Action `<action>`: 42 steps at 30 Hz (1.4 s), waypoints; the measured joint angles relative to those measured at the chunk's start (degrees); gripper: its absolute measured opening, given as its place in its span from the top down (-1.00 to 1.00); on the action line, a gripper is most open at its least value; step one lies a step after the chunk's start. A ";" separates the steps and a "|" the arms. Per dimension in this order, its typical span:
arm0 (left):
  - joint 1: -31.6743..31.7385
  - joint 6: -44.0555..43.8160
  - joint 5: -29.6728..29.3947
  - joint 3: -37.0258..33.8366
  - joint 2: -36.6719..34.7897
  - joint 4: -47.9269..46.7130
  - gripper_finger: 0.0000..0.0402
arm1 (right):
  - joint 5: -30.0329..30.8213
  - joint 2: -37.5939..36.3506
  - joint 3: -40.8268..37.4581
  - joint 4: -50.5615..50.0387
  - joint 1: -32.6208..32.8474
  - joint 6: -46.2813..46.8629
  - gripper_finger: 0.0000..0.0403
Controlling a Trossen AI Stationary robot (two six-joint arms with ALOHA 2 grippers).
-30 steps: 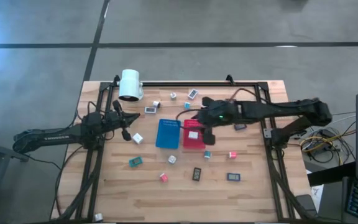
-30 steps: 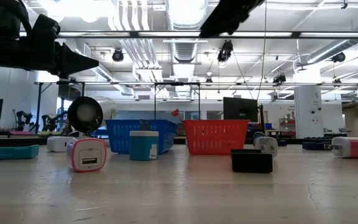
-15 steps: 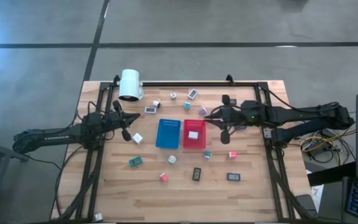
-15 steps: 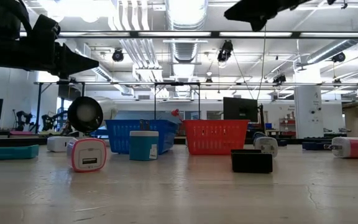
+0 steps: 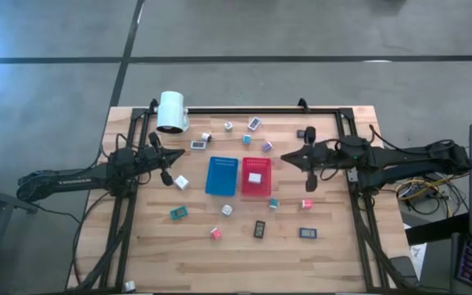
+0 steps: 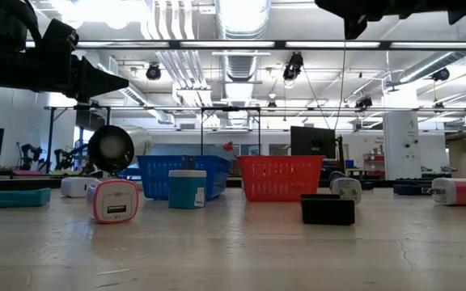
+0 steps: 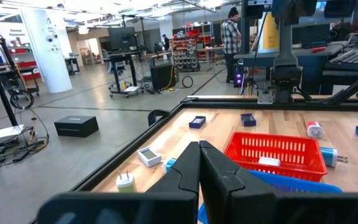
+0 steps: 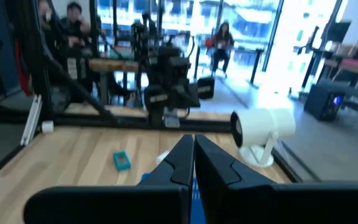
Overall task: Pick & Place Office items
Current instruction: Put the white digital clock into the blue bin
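Note:
The office items lie scattered on the wooden table: a white cube (image 5: 181,182), a teal one (image 5: 178,213), a pink one (image 5: 216,233), dark flat rectangles (image 5: 260,229) and others. One white item (image 5: 255,177) lies inside the red tray (image 5: 256,190), next to the blue tray (image 5: 220,175). My right gripper (image 5: 285,156) is shut and empty, up in the air to the right of the red tray; it also shows in its wrist view (image 8: 193,149). My left gripper (image 5: 170,166) is shut and empty, left of the blue tray, and shows in its wrist view (image 7: 199,155).
A big white cylinder (image 5: 171,112) stands at the far left corner. A dark metal frame (image 5: 347,123) runs along the table's far, left and right sides. Several small items lie along the far edge (image 5: 255,124) and in front of the trays (image 5: 307,203).
My right gripper has drawn back from over the red tray toward the table's right edge, staying high above the table. The white item rests in the red tray.

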 joint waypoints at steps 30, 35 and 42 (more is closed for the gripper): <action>0.00 0.66 -3.02 0.00 1.22 0.02 0.95 | 3.08 -25.69 -26.45 14.45 -0.50 -1.62 0.96; 0.00 0.66 -3.02 0.00 1.22 0.03 0.95 | 7.09 -27.80 -29.28 15.06 -0.79 -2.25 0.96; 0.00 1.19 -3.02 0.00 1.22 0.21 0.95 | 8.04 -27.75 -31.04 15.43 -4.38 -0.60 0.96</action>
